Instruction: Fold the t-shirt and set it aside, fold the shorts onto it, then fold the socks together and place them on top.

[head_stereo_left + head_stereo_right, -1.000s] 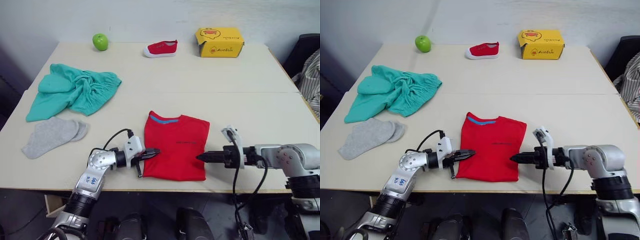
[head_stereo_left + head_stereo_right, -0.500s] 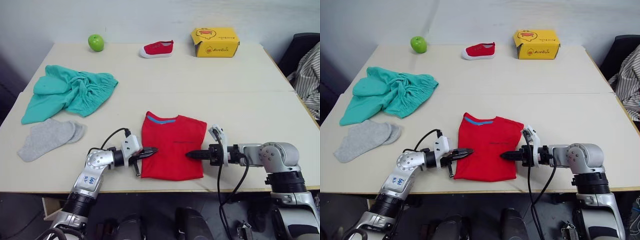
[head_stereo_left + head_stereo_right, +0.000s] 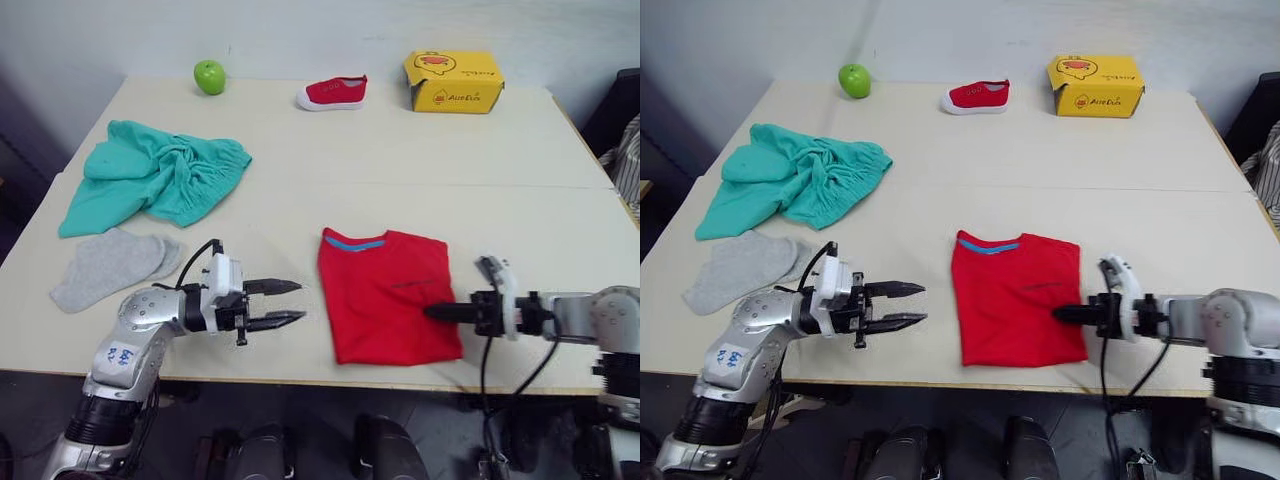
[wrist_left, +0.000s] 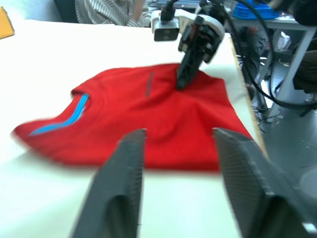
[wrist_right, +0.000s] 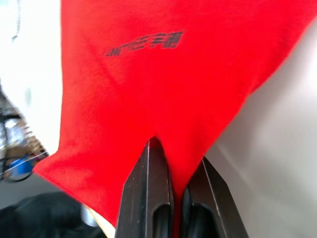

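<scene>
T-shirt [image 3: 391, 308], smooth red folded rectangle, pinched by right end effector [image 3: 432, 312]; left end effector [image 3: 292, 303] gapes empty.

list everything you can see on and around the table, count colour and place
t-shirt: 1, bright red, folded, near edge, right of centre
shorts: 1, teal-green, crumpled, left side
socks: 2, light grey, overlapping, in front of the shorts
apple: 1, green, far left corner
shoe: 1, red with white sole, far edge, middle
box: 1, yellow, far edge, right
table: 1, beige
left gripper: black fingers open, apart from the t-shirt's left edge
right gripper: black fingers shut on the t-shirt's right edge
</scene>
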Motion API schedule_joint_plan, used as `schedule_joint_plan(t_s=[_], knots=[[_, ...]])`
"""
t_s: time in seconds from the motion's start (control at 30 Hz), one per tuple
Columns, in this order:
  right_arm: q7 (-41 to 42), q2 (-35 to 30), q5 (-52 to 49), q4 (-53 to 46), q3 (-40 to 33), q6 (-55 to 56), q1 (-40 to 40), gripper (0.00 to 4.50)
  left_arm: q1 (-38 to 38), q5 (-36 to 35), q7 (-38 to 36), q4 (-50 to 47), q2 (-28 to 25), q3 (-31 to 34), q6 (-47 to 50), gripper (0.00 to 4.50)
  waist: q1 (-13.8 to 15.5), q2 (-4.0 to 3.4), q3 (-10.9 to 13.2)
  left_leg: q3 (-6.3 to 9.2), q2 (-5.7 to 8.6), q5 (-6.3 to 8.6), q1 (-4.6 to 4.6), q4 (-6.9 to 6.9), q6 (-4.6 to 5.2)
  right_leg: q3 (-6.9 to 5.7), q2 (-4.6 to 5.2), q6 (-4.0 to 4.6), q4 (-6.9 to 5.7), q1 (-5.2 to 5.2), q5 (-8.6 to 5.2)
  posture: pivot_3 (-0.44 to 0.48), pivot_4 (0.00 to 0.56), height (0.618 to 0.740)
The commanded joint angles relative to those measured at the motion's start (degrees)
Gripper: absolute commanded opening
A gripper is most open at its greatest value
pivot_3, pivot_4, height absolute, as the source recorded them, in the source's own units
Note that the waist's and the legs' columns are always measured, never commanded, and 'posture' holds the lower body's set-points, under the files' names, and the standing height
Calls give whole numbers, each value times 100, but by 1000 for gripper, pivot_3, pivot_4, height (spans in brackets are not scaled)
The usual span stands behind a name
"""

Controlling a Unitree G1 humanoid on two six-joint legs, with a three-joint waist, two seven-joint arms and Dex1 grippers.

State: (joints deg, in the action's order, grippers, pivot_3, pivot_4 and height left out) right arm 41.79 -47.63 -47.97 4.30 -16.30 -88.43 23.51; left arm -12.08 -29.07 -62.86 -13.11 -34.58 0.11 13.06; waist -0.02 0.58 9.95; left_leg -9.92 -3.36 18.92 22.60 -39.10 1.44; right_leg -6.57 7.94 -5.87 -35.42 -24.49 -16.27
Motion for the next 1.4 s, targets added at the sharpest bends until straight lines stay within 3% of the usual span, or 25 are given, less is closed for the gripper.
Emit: schedule_joint_plan(t_s=[0.03, 0.13, 0.37, 0.47, 0.6, 0.77, 0.9, 1.07, 1.17, 1.23, 1.4], knots=[[407, -773, 224, 465, -261, 414, -202, 0, 173, -236, -7, -363, -185, 294, 110, 3448, -10, 1, 0, -3, -1, 1, 2, 0, 1, 1, -4, -4, 8, 0, 2, 0, 150, 740], [779, -1446, 692, 1378, -195, 1134, -369, 0, 346, -354, -29, -401, -375, 512, 275, 4401, -19, -1, 1, -9, -12, 1, 3, 0, 2, 5, -21, -13, 47, 2, 7, 0, 150, 740], [1504, -2037, 1976, 3404, 727, 2797, 199, 0, 520, -497, -118, -443, -573, 806, 332, 4459, -70, -6, 4, -22, -27, -9, -13, 0, -16, 20, -37, -11, 35, 0, 8, 0, 150, 740], [1860, -1928, 2736, 4089, 1284, 4234, 477, 0, 651, -476, -160, -456, -595, 911, 227, 4459, -144, -7, 4, -25, -31, -13, -18, 1, -24, 22, -42, -9, 28, 0, 6, 0, 150, 740], [1877, -1682, 3114, 4969, 1299, 5184, 1132, 0, 711, -441, -113, -504, -606, 911, 229, 4459, -188, -6, 5, -31, -28, -14, -23, -2, -23, 30, -39, -11, 26, 4, 11, 0, 150, 740], [2420, -1796, 3558, 5276, 1535, 5547, 1306, 1393, 786, -478, -47, -591, -599, 943, 278, 4500, -183, -9, 7, -33, -34, -16, -25, -2, -29, 34, -43, -4, 19, -1, 8, 0, 150, 740], [2275, -2202, 3727, 5386, 1151, 6775, 1180, 2801, 799, -469, 82, -435, -530, 1070, 215, 4500, -150, -20, 13, -34, -30, -18, -25, -3, -29, 36, -37, -4, 13, -1, 8, 0, 150, 740], [2717, -2676, 3538, 5295, 594, 7532, 853, 4464, 775, -350, 79, -62, -629, 1287, 74, 4500, -165, -56, 21, -36, -28, -18, -27, -3, -30, 38, -38, -2, 9, -4, 7, 0, 150, 740], [2670, -2585, 3257, 4630, 63, 8075, 638, 4464, 715, -196, 215, 558, -566, 1686, -445, 4500, -218, -55, 22, -37, -34, -22, -35, -3, -39, 39, -46, 1, 4, -3, 5, 0, 150, 740], [2602, -2310, 3121, 3667, -208, 8457, 173, 4464, 822, -14, 237, 1063, -604, 1937, -851, 4500, -300, -55, 22, -42, -37, -25, -42, 0, -44, 43, -46, 1, -3, -3, 5, 0, 150, 740], [2307, -1215, 2552, 1332, -713, 8930, -679, 4464, 1408, 229, 318, 1831, -756, 2604, -1409, 4500, -341, -46, 24, -42, -53, -21, -49, 9, -61, 43, -54, 11, -13, -8, -1, 0, 150, 740]])
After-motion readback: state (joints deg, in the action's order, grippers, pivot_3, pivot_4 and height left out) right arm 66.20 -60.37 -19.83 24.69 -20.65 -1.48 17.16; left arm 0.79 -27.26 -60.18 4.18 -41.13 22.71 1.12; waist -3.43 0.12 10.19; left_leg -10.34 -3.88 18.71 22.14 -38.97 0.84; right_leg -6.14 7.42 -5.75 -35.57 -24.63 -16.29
